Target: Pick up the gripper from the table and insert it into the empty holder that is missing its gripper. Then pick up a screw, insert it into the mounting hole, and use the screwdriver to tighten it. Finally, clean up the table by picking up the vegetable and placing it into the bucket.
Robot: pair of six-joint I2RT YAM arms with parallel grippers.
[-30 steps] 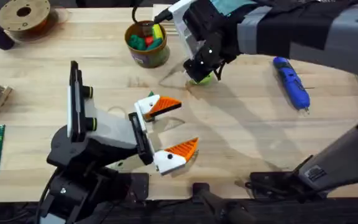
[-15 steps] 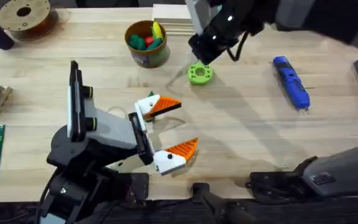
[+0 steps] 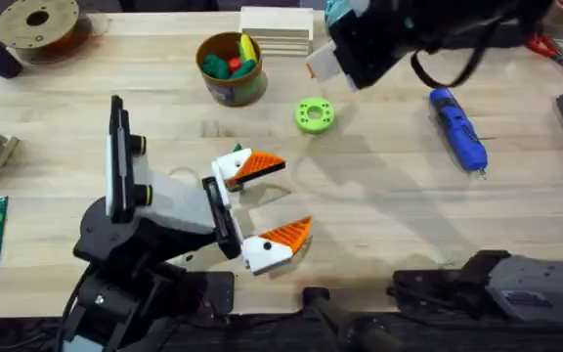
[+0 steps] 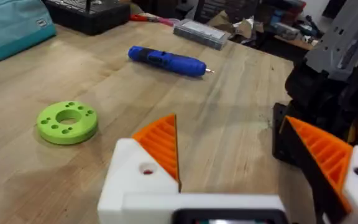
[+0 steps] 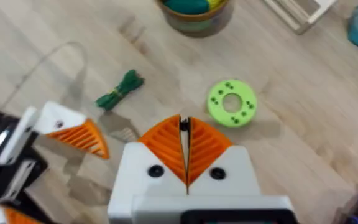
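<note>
Both of the left tool (image 3: 272, 200)'s white finger blocks are carrying orange ribbed pads, so the insert step looks done. It is sitting low near the counter's front edge, fingers spread, nothing between them, probably parked so the mounting hole on the block is staying reachable.

Right tool (image 5: 186, 149) is hanging above the back half of the counter, pads pressed together, pinching a small dark screw. In its wrist view it is looking down over the left tool and the lime-green ring (image 3: 314, 115).

- Vegetable (image 5: 120, 89): lying loose on the counter just beside the left tool's far finger, apart from it; cleanup not done.
- Bucket (image 3: 230, 66): at the back edge, left of the ring, already holding red, green and yellow toy produce – upright, rim open, so a drop from above should work.
- Screwdriver (image 3: 458, 127): lying flat towards the right edge, well apart from both tools, untouched as far as I can judge.

No other screw is making itself out – too small to tell.

Risk: the vegetable is slim and flat to the counter, so a pinch could skid off.
</note>
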